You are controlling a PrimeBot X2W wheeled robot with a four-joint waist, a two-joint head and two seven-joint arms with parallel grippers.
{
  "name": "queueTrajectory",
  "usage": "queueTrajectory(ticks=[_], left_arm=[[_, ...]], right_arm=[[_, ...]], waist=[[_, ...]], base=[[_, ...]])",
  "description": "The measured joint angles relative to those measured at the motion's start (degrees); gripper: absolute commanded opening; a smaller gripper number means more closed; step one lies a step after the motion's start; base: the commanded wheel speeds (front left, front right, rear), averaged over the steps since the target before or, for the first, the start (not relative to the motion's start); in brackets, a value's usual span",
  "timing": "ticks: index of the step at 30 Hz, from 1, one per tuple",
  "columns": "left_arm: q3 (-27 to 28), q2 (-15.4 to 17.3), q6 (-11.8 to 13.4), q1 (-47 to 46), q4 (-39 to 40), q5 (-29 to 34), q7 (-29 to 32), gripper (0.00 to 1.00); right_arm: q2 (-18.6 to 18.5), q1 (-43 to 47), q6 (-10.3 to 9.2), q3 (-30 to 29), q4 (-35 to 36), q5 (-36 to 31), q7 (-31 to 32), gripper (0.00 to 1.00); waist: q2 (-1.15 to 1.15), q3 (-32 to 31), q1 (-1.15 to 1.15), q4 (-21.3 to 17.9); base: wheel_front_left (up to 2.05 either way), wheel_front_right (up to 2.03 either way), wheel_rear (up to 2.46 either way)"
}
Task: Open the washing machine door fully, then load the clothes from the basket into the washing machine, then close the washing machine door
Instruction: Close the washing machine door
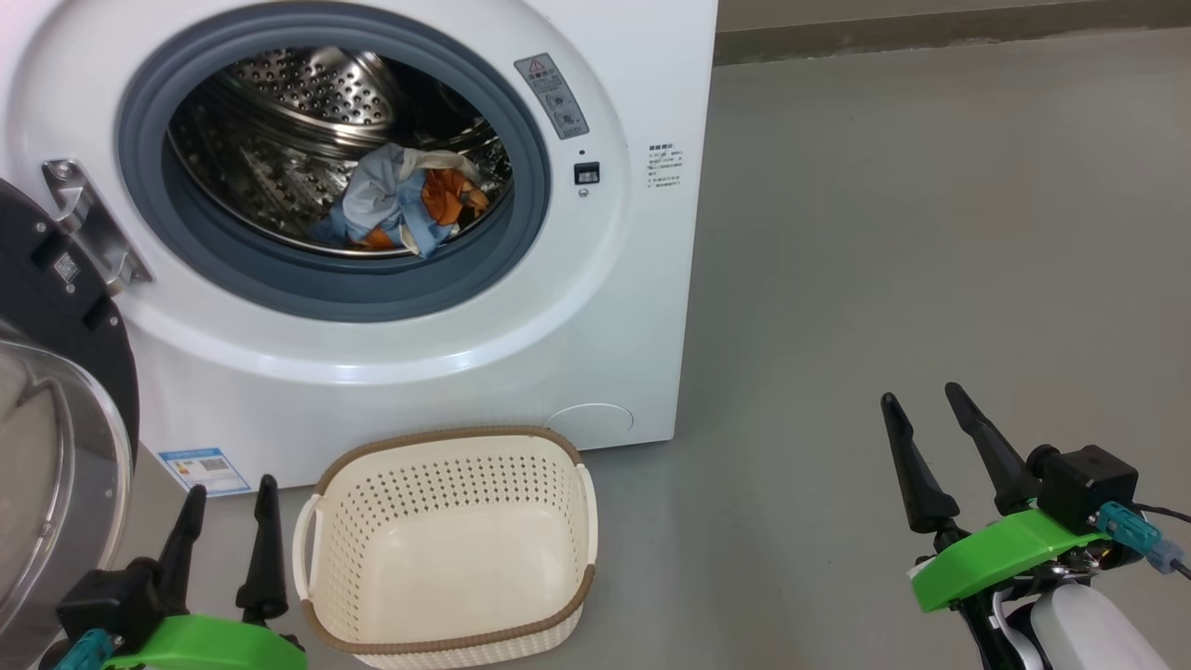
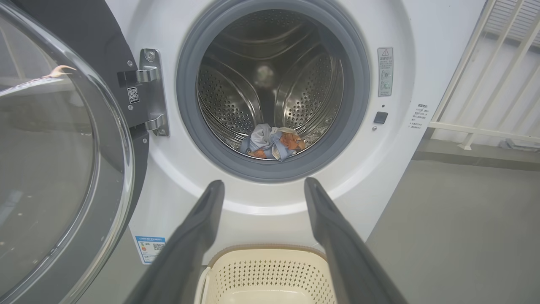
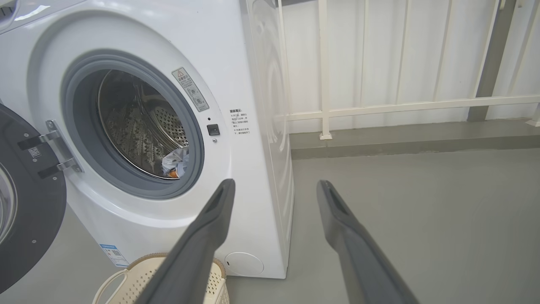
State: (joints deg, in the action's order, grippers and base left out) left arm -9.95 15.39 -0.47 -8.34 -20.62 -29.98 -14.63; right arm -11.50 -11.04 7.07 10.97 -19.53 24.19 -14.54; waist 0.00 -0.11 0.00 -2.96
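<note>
Now the clothes (image 1: 405, 200) lie in the drum (image 1: 307, 102), the basket (image 1: 447, 435) looks empty, your left gripper (image 1: 232, 489) and right gripper (image 1: 921, 395) gape holding nothing, and you've only the wide-open washing machine door (image 1: 56, 307) to close.

All 3 views are brightly, evenly lit; shadows are kept faint. Glare is carried by the washing machine door (image 2: 50, 147) at 9 o'clock and the drum (image 2: 236, 105). The railing (image 2: 485, 131) at 3 o'clock is bowed by wide-angle distortion.

The left gripper (image 1: 232, 486) sits lower left, the right gripper (image 1: 921, 394) lower right, both pointing up, jaws spread wide.
</note>
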Motion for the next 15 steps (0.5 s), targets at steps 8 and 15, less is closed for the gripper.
queueTrajectory(ticks=[8, 15], left_arm=[[-0.18, 0.03, 0.02, 0.0, -0.16, 0.4, 0.0, 1.0], [-0.43, 0.04, 0.13, -0.02, -0.16, 0.41, 0.0, 1.0]], right_arm=[[0.2, 0.0, 0.0, 0.0, -0.09, -0.01, 0.0, 1.0], [0.23, 0.0, 0.0, -0.02, -0.21, -0.01, 0.0, 1.0]], waist=[[0.0, -0.1, 0.0, 0.14], [0.0, -0.17, 0.0, 0.33]], base=[[0.0, 0.0, 0.0], [0.0, 0.0, 0.0]])
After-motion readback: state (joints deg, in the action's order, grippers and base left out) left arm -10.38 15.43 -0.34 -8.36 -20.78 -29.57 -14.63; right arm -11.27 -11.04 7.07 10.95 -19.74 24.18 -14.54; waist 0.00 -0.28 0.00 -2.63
